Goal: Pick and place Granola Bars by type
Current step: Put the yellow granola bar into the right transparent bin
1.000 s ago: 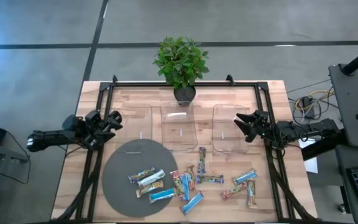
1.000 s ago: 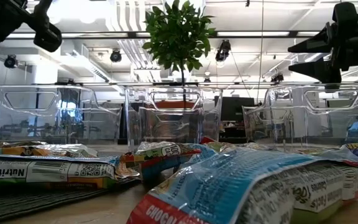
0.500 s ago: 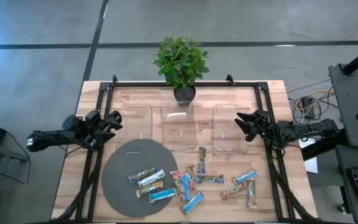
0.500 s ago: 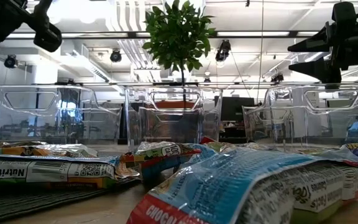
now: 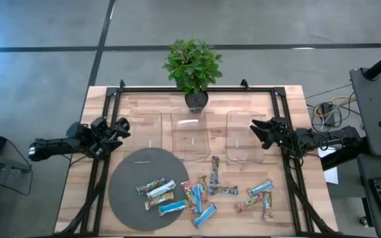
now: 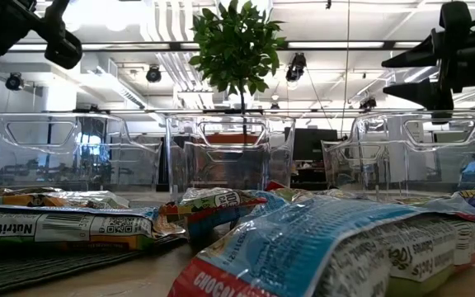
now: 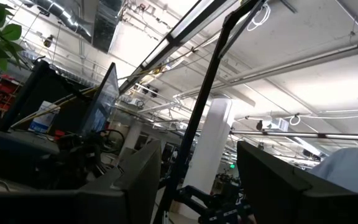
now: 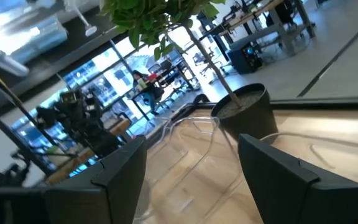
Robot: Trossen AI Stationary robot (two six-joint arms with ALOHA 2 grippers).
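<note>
From above, my right gripper (image 5: pixel 256 129) hangs with fingers spread over the right clear tray (image 5: pixel 243 156), and my left gripper (image 5: pixel 120 127) waits, also spread, at the table's (image 5: pixel 290 99) left edge, just beside the left clear tray (image 5: pixel 152 120). The granola bars (image 5: pixel 204 192) lie well apart from both sets of jaws, scattered toward the front: a few on the grey round mat (image 5: pixel 127 178), the rest on bare wood in front of the middle tray (image 5: pixel 190 139). A potted plant (image 5: pixel 192 66) stands at the far edge behind that middle tray; nothing sits between my right jaws and the tray under them. At table height, my right gripper (image 6: pixel 398 73) shows high above the right tray's rim (image 6: pixel 423 120), jaws parted, with bars (image 6: pixel 320 247) filling the foreground; one wrapper (image 6: pixel 23 229) reads "Nutrition", and a blue one (image 6: pixel 221 285) begins "CHOCOLA". Through my left wrist, my two fingers (image 7: pixel 135 180) stand apart against ceiling pipes and monitors (image 7: pixel 101 102). Through my right wrist, my fingers (image 8: pixel 278 180) are likewise apart, with the plant's dark pot (image 8: pixel 244 112) and a tray's clear edge (image 8: pixel 197 127) between and ahead of them.
</note>
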